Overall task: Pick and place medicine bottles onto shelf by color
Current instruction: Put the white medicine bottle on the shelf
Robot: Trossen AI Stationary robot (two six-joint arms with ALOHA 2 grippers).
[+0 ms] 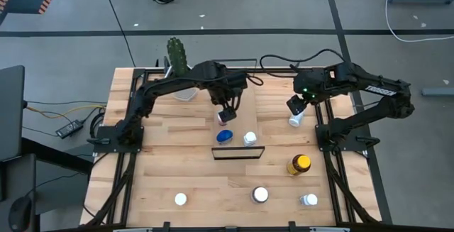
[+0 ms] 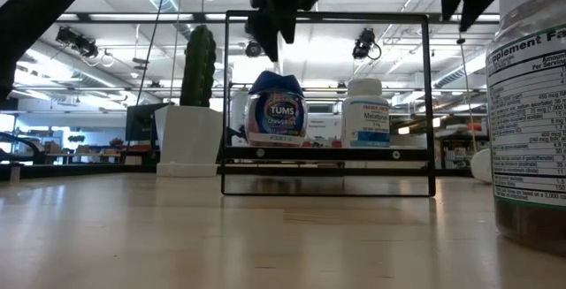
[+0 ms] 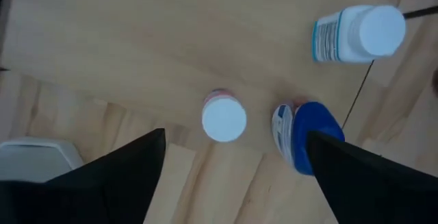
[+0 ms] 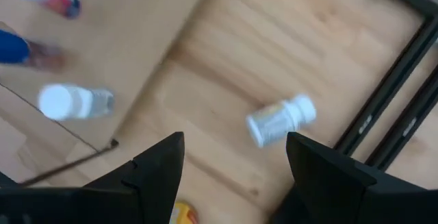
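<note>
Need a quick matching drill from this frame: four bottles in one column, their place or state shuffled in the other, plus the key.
Column 1
1. blue-lidded Tums bottle
2. amber bottle with yellow cap
3. white bottle lying on its side
4. small pink-labelled white-capped bottle

Column 2
A. tipped over on the table, below the right gripper
B. upright on the shelf, under the open left gripper
C. on the shelf near its wire rail, next to a white bottle
D. upright on the table, off the shelf, right side

Pairs: 1-C, 2-D, 3-A, 4-B
</note>
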